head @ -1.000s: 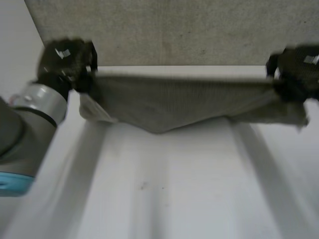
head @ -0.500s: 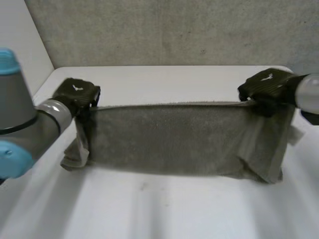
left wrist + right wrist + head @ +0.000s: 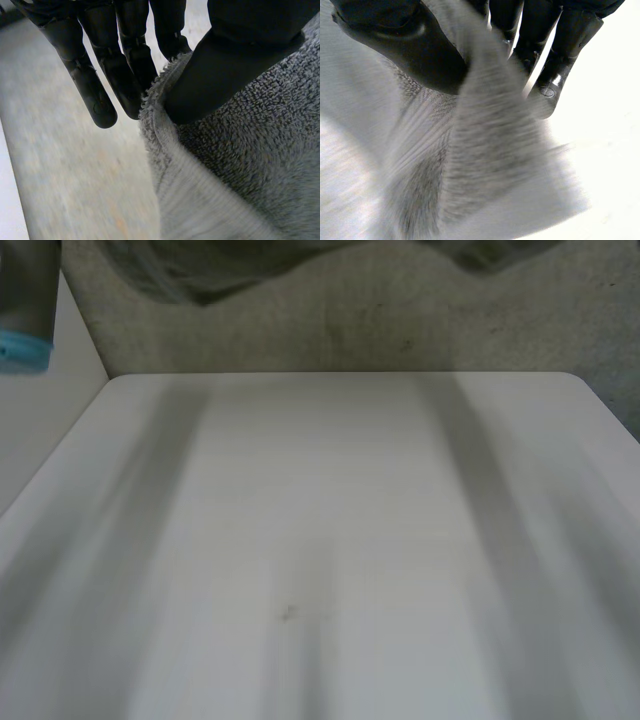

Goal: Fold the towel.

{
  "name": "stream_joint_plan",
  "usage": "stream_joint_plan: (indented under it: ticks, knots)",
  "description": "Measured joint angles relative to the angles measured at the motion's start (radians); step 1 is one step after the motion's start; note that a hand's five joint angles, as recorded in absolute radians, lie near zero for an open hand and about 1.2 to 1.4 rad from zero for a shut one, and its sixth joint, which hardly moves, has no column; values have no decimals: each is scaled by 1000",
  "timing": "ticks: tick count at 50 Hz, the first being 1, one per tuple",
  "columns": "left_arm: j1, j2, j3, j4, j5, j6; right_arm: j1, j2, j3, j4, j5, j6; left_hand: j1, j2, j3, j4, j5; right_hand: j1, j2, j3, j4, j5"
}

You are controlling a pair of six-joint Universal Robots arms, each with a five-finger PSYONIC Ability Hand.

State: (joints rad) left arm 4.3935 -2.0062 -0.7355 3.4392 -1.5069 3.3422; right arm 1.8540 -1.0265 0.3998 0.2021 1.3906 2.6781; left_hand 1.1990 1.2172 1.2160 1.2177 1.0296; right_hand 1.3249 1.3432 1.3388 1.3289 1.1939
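The towel (image 3: 210, 270) hangs high in the air at twelve o'clock in the head view, with just its sagging lower edge in sight in front of the grey wall (image 3: 350, 330). It is well apart from the white table (image 3: 330, 540) below. The cloth runs from about eleven o'clock across to about one o'clock, dipping lowest near the eleven o'clock end.

Seen from the left wrist, the towel (image 3: 240, 170) is grey terry with a thick rolled edge. The left hand (image 3: 235, 65) has its thumb pressed down onto that edge, and the cloth is nipped between the thumb and the nearest of the fingers (image 3: 102, 100). The other fingers are nearly straight and lie alongside, free of the cloth. The towel falls away below the thumb in a broad fold.

Seen from the right wrist, the towel (image 3: 485, 150) is blurred, but it comes up between thumb and fingers in the same way. The right hand (image 3: 410, 45) pinches it there, thumb on one face, and the fingers (image 3: 555, 70) reach almost straight behind the other.

The left arm (image 3: 25, 300) shows at about ten o'clock in the head view, grey, with its light-blue cap (image 3: 20, 350) just under it. A small dark mark (image 3: 288, 613) sits on the tabletop toward six o'clock.
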Motion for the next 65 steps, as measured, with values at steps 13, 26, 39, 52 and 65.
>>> stream_joint_plan:
  ticks: [13,26,39,52,65]
  knots:
    - [66,24,-646,26,187,-11,-4,-54,662,86,-93,-100,1,0,0,0,3,1,0,0,0,0]
    - [69,-142,-956,183,224,179,-6,1,1068,-128,-92,-212,1,0,0,0,3,1,0,0,0,0]
    - [79,-120,-991,186,215,284,-86,-217,1239,-126,-76,-215,-235,-248,-245,-249,-236,1,0,0,0,0]
    - [93,-148,-986,277,196,273,-158,-277,1396,-170,-134,-207,-383,-404,-403,-405,-392,1,0,0,0,0]
    - [95,-191,-971,325,184,275,-230,-280,1388,-184,-156,-147,-467,-488,-486,-489,-477,1,0,0,0,0]
